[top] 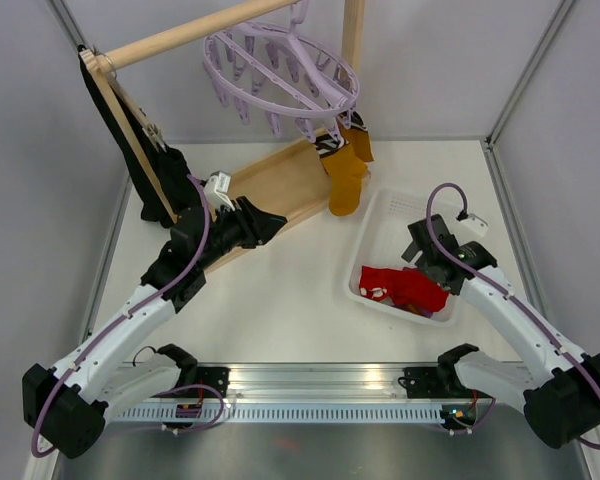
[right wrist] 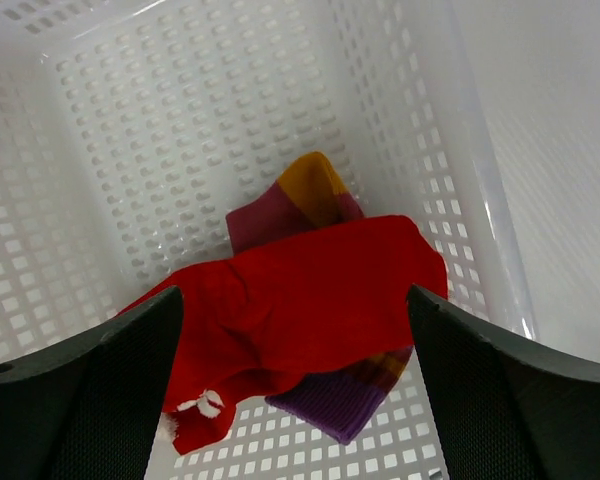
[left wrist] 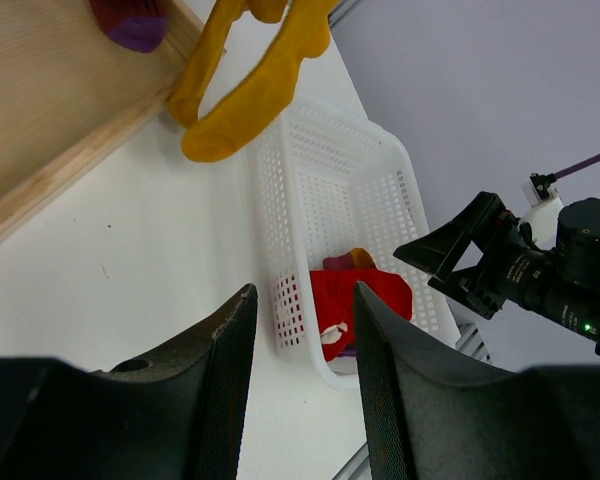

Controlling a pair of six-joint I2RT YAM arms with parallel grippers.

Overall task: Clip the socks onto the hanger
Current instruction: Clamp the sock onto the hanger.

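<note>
The lavender hanger (top: 285,70) hangs from the wooden rail at the top. Mustard-yellow socks (top: 346,172) dangle clipped from its pegs; they also show in the left wrist view (left wrist: 242,95). A red sock with white bits (top: 405,288) lies in the white basket (top: 380,215) over a maroon, purple and orange sock (right wrist: 310,195). The red sock (right wrist: 310,295) lies just below my right gripper (right wrist: 295,385), which is open and empty. My left gripper (left wrist: 302,375) is open and empty over the table, left of the basket (left wrist: 330,190).
A wooden rack base (top: 270,195) runs diagonally behind the left arm. A black garment (top: 145,165) hangs on a wooden hanger at the rack's left post. A maroon and purple sock (left wrist: 130,22) rests on the wooden base. Grey walls enclose the table.
</note>
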